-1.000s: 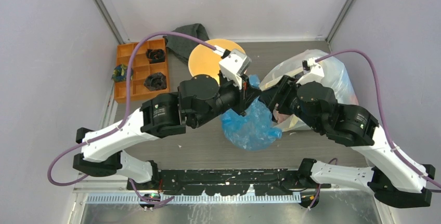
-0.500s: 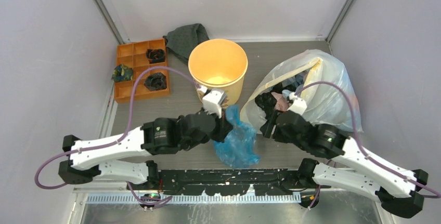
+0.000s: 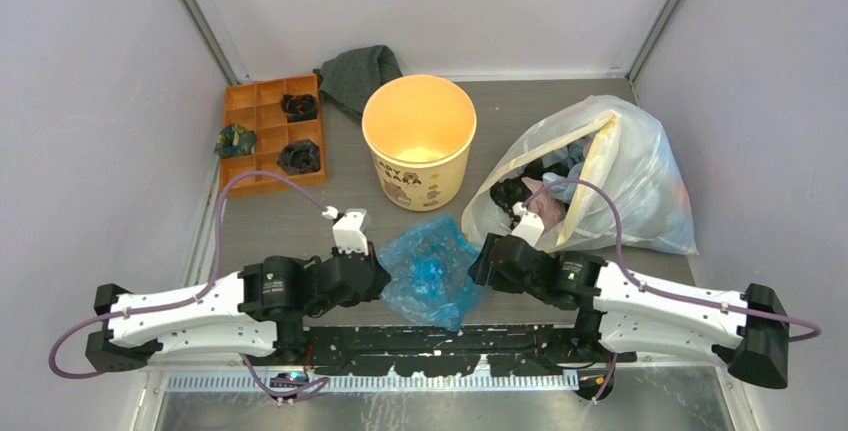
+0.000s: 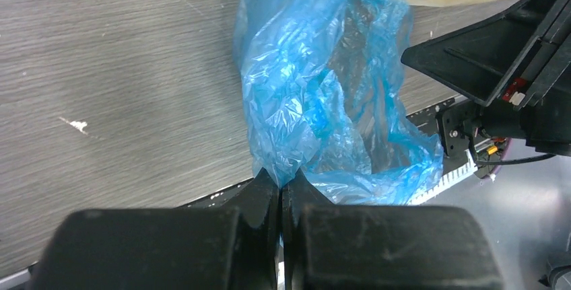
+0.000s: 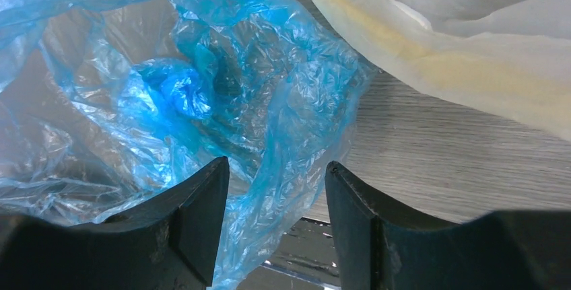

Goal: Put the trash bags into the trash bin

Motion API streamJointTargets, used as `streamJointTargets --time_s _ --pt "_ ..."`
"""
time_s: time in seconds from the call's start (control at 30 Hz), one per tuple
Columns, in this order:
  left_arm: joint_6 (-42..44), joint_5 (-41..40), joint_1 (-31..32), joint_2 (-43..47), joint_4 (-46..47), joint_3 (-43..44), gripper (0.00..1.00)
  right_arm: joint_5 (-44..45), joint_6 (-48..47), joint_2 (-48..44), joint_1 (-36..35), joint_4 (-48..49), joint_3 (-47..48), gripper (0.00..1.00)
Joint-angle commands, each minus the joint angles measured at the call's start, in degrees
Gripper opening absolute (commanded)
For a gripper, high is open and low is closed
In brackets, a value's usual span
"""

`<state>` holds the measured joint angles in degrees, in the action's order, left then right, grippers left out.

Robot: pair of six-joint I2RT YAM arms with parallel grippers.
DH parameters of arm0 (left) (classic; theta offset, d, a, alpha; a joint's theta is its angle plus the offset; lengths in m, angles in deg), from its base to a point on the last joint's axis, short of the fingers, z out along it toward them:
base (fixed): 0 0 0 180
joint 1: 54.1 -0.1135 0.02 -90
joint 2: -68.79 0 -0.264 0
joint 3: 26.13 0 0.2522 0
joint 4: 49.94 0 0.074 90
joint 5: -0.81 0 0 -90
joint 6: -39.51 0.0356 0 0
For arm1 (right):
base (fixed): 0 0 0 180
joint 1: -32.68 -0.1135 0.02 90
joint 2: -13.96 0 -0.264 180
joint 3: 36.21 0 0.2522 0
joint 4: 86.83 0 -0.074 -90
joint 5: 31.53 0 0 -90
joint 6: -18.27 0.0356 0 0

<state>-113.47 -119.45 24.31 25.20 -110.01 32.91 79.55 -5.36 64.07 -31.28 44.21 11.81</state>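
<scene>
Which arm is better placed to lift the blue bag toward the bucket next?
Left, probably. The left gripper is shut on a fold of the light-blue bag, so it could lift at once. The right gripper is open, with the bag's edge only lying between its fingers. The cream bucket stands beyond the bag.

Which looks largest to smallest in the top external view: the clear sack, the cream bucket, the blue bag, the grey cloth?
1. clear sack: plainly the largest.
2. cream bucket and blue bag: about alike. The bucket's rim stands nearer the camera, so I do not rank them.
3. grey cloth: the smallest.
</scene>
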Motion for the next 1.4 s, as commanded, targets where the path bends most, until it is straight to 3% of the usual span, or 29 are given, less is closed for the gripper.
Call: streamJointTargets --time_s 0.0,0.27,0.43,0.63,0.8,0.87,0.97,1.07,1.17,1.27,1.37 --pt "-3.6 -3.5 0.1 1.8 -4.7 0.4 0.00 5.4 4.1 2.6 -2.0 3.7 0.6 0.58" --pt "-4.7 -5.4 0.1 4.6 -9.6 0.3 0.00 9.8 8.2 -4.8 -2.7 3.6 -4.1 0.58" --pt "-4.5 -5.8 0.1 5.4 -8.9 -0.5 0.00 9.2 9.3 -1.9 -2.7 8.3 -4.6 0.53" --pt "-4.1 -5.4 0.1 5.7 -9.0 -0.5 0.00 9.2 12.0 -1.1 -2.8 14.2 -7.2 0.38" --pt "-1.3 -5.6 0.1 5.6 -7.9 1.1 0.00 10.4 9.5 -0.8 -2.8 10.1 -2.3 0.11" --pt "1.9 -6.2 0.1 4.5 -6.8 3.9 0.00 12.5 5.0 -0.3 -2.7 4.3 6.1 0.01" --pt "11.6 -6.8 -0.2 0.6 -2.0 12.6 0.00 17.0 -5.7 1.8 -2.8 -6.0 23.9 0.01" --pt "23.1 -3.4 -0.2 -8.1 1.6 32.8 0.00 19.9 -16.8 6.3 -2.7 -16.0 48.0 0.01" --pt "31.2 3.1 -0.2 -18.4 2.4 54.0 0.00 16.8 -24.5 9.9 -2.8 -19.3 69.5 0.01" --pt "34.3 7.6 -0.2 -25.1 3.0 67.3 0.00 13.7 -28.1 12.2 -2.7 -20.5 81.4 0.01" --pt "35.7 8.5 -0.2 -27.5 3.5 70.2 0.01 12.9 -28.5 12.1 -2.8 -22.5 84.1 0.01"
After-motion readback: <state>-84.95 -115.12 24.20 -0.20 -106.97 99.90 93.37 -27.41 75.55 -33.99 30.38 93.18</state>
